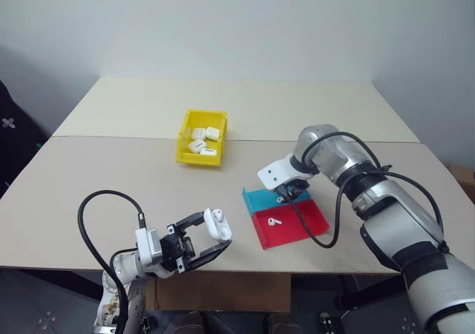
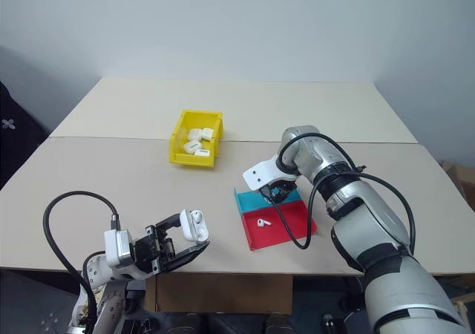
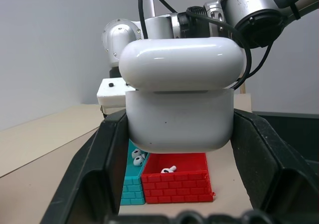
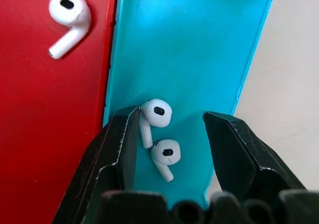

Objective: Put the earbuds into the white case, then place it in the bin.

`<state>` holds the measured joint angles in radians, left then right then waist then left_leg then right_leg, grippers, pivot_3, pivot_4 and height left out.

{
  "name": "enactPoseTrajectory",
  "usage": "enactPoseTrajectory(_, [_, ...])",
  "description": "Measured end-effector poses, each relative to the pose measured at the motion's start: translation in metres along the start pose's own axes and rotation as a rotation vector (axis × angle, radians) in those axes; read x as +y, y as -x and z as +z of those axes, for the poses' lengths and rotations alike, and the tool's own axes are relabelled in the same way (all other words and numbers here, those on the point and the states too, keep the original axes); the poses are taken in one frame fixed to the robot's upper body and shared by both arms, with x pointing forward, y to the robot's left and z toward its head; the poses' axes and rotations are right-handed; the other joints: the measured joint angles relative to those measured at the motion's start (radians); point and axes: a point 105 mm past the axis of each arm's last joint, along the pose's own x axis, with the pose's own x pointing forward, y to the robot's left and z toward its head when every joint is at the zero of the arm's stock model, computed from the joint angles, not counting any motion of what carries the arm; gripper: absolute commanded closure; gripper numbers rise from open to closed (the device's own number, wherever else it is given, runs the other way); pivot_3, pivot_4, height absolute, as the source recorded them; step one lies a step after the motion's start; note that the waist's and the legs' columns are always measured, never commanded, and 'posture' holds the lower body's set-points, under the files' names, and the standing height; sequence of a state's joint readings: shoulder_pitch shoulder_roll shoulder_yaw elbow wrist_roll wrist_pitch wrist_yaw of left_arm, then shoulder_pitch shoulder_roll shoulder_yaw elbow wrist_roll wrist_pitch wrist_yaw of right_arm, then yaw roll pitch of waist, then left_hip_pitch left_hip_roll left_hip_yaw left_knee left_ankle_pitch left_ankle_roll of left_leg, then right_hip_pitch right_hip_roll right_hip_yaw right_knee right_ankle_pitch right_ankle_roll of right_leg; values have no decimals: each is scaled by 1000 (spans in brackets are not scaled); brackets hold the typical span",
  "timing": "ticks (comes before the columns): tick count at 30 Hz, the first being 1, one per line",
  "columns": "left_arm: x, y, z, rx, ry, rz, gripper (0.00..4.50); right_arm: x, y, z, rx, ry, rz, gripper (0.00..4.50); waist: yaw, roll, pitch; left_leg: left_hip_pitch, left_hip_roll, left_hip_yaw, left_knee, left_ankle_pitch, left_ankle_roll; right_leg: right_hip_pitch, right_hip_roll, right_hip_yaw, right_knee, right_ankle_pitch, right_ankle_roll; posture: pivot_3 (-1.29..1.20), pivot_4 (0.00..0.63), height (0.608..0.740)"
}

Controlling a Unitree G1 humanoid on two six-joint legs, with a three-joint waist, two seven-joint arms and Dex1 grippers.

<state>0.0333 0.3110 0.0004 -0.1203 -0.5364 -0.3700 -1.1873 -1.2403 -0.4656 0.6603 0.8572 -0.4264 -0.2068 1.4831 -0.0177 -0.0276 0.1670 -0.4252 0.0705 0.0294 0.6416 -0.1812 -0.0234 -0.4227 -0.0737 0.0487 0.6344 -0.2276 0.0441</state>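
Spanning the scene, the pale table [image 1: 111, 178] carries the yellow bin [image 1: 188, 145], which holds several white cases and stands well apart from the trays. Near the front edge, the blue tray [image 4: 199, 45] and the red tray [image 4: 45, 109] lie touching side by side. The left tool [image 1: 211, 239] is clamped on the white case [image 3: 179, 104], lid ajar. The right tool [image 4: 169, 149] points down, fingers parted around two earbuds [image 4: 159, 129] in the blue tray; a third earbud [image 4: 69, 20] lies in the red one.
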Motion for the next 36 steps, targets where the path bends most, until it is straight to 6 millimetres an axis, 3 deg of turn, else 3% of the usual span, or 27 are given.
enactPoseTrajectory(9, [0, 0, -1, 6, -2, 4, 1736, 0, -5, 2, 7, 1, 15, 1897, 0, 0, 0, 0, 0, 0, 0, 0, 0, 0, 0, 0, 1, 0, 0, 0, 150, 740])
enactPoseTrajectory(20, [0, 0, -1, 9, -3, 2, 1736, 0, -6, -1, 25, -170, 53, 1897, 0, 0, 0, 1, 0, 0, 0, 0, 0, -1, 0, 0, 4, -1, -1, 0, 150, 740])
enactPoseTrajectory(31, [2, -1, 0, 6, -7, -3, 1736, 0, -6, -5, 48, -215, 55, 1897, 0, 0, 0, 2, 0, 0, 0, 0, 0, -1, 0, 0, 7, -2, -2, 0, 150, 740])
enactPoseTrajectory(35, [2, -1, 0, 6, -9, -4, 1736, 1, -6, -4, 49, -211, 57, 2775, 0, 0, 0, 2, 0, 0, 0, 0, 0, -1, 0, 0, 7, -2, -2, 0, 150, 740])
enactPoseTrajectory(36, [3, -1, -1, 7, -9, -3, 1736, 1, -6, -4, 49, -208, 57, 2775, 0, 0, 0, 2, 0, 0, 0, 0, 0, -1, 0, 0, 7, -2, -2, 0, 150, 740])
